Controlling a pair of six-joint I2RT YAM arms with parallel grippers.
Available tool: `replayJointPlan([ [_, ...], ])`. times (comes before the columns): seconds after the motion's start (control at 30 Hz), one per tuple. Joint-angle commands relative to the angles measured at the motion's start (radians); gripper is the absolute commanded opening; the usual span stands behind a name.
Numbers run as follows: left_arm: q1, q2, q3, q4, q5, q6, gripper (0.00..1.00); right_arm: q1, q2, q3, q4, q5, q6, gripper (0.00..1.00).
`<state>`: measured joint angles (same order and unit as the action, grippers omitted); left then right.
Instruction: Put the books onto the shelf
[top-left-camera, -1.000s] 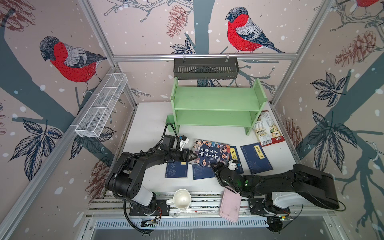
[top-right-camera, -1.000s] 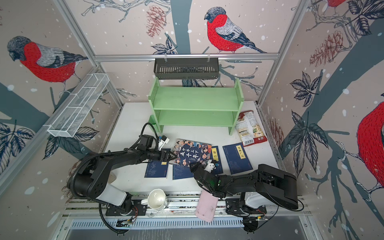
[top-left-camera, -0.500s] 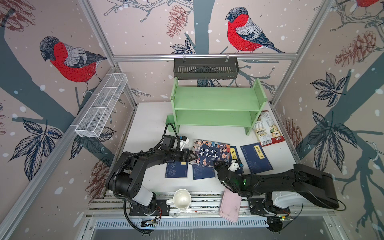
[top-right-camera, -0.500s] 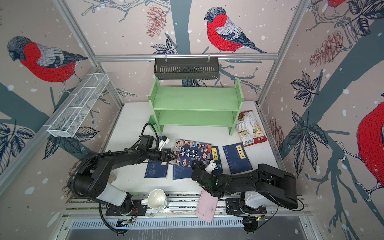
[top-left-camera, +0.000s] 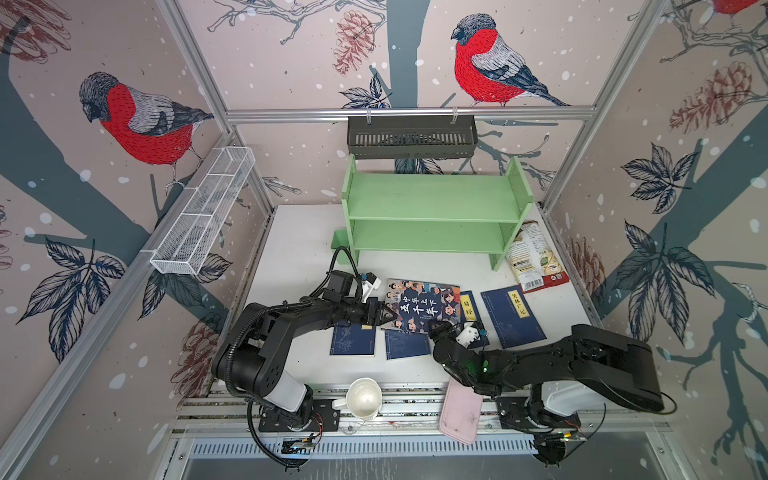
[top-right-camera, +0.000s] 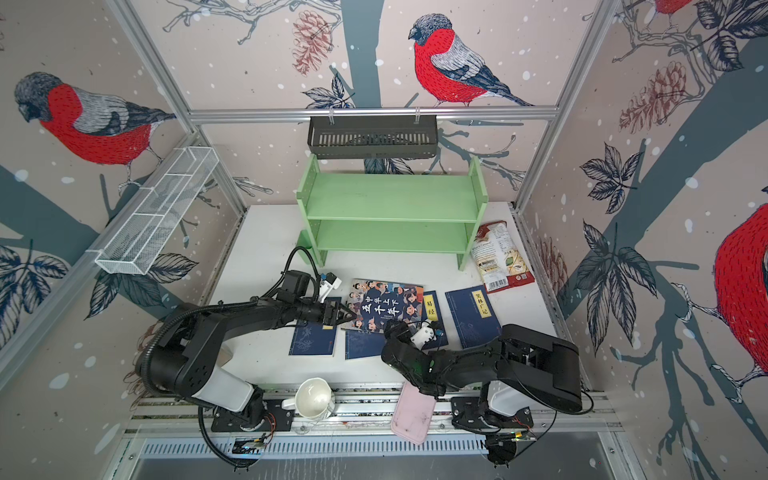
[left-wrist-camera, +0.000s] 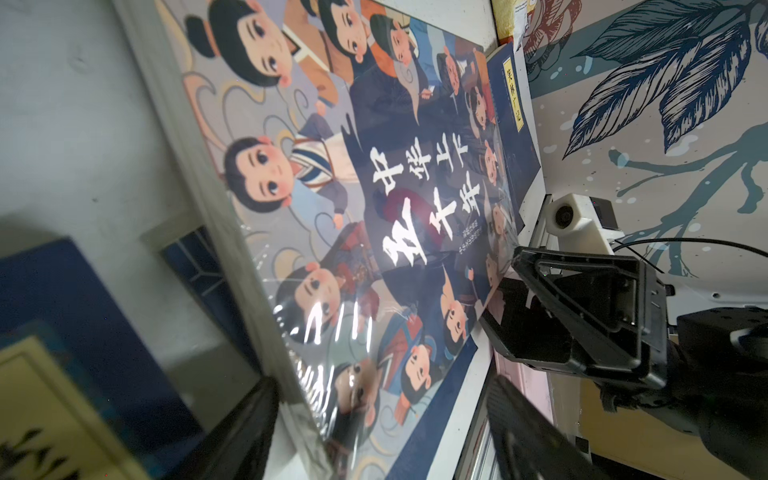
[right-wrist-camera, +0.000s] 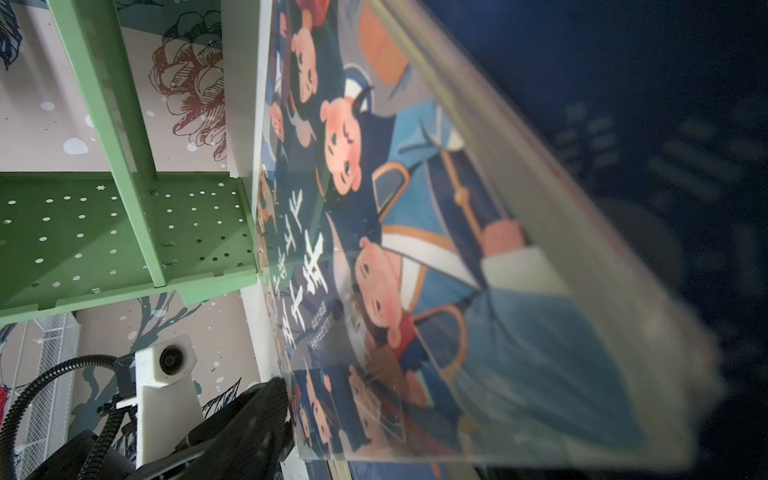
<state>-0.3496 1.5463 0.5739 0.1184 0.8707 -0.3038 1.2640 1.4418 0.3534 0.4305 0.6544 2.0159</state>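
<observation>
The big cartoon book lies on the white table, partly over navy books. It overlaps one with a yellow label. Three more navy books lie flat. My left gripper is at the cartoon book's left edge. In the left wrist view its dark fingers stand open on either side of that edge. My right gripper is at the front corner, jaws apart around it. The right wrist view shows one finger beside the cover, the other hidden. The green shelf stands behind.
A snack bag lies beside the shelf's right leg. A white mug and a pink tray sit on the front rail. A black slotted basket hangs on the back wall and a white wire basket on the left wall.
My right gripper has crept forward to the cartoon book's front corner and its jaws have narrowed a little. The left gripper has barely moved.
</observation>
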Motion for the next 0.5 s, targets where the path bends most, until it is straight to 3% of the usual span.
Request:
replayJointPlan([
  [0.0, -0.005, 0.001, 0.001, 0.006, 0.033, 0.019, 0.79, 0.003, 0.006, 0.004, 0.033, 0.046, -0.006, 0.71],
  [0.47, -0.009, 0.001, 0.000, 0.001, 0.039, 0.028, 0.79, 0.002, 0.068, 0.000, 0.119, 0.087, -0.001, 0.62],
])
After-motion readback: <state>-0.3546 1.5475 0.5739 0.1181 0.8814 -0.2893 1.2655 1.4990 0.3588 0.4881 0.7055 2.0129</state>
